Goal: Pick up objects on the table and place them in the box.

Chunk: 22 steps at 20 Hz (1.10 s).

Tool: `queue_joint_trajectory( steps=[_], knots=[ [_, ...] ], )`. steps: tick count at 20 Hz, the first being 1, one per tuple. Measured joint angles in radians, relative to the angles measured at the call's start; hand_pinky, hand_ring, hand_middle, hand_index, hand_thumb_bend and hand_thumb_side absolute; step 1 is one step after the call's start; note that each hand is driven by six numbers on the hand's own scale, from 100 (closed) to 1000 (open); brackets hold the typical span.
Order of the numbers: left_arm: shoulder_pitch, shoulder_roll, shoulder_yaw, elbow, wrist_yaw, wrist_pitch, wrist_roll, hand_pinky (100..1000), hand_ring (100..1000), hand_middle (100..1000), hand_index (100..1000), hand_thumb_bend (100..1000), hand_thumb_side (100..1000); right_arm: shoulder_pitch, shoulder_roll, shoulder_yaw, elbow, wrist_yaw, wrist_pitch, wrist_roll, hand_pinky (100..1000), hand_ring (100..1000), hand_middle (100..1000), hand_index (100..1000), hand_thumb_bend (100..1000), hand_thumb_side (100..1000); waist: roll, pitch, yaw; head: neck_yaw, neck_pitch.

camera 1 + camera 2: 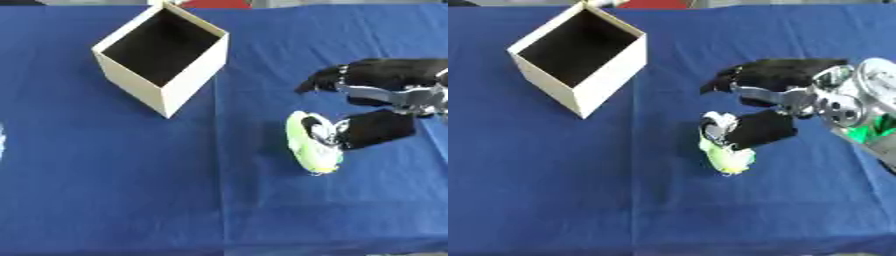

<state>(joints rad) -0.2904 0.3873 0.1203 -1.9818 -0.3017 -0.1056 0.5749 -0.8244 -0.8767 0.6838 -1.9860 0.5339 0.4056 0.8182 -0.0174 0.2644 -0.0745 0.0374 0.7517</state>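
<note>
1. Right of the table's middle, a pale green and white object (311, 145) with a yellowish lower end lies on the blue cloth (131, 190); what it is cannot be made out.
2. Against its right side sits the thumb of the right hand (773, 102), a thick black digit that touches or overlaps the object's upper right part.
3. Above the object, the hand's black fingers (328, 77) curve leftward and down, their tips apart from the object, so the hand stands wide with the object partly between thumb and fingers; whether it is already pinched cannot be told.
4. Behind the hand, the silver wrist (846, 97) comes in from the right edge.
5. Well apart, at the upper left, stands the box (197, 67), cream-walled, open at the top, turned corner-on, its inside dark.
6. Blue cloth covers the whole table, with a faint vertical crease near the middle.
</note>
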Motion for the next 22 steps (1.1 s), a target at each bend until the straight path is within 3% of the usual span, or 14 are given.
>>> queue_joint_trajectory(
  steps=[13,22],
  knots=[
    [-0.002,-0.003,-0.002,0.0,0.002,0.003,-0.004,494,611,724,874,381,715,0.052,-0.001,0.006,0.0,0.049,-0.018,0.018,968,974,944,1000,166,1000,0.001,0.001,0.007,-0.014,0.0],
    [-0.002,-0.009,-0.006,0.0,0.006,0.004,-0.005,493,609,716,871,378,716,0.065,0.019,0.033,0.048,0.15,-0.018,0.018,961,975,945,1000,226,1000,0.004,0.005,0.009,-0.023,0.0]
  ],
)
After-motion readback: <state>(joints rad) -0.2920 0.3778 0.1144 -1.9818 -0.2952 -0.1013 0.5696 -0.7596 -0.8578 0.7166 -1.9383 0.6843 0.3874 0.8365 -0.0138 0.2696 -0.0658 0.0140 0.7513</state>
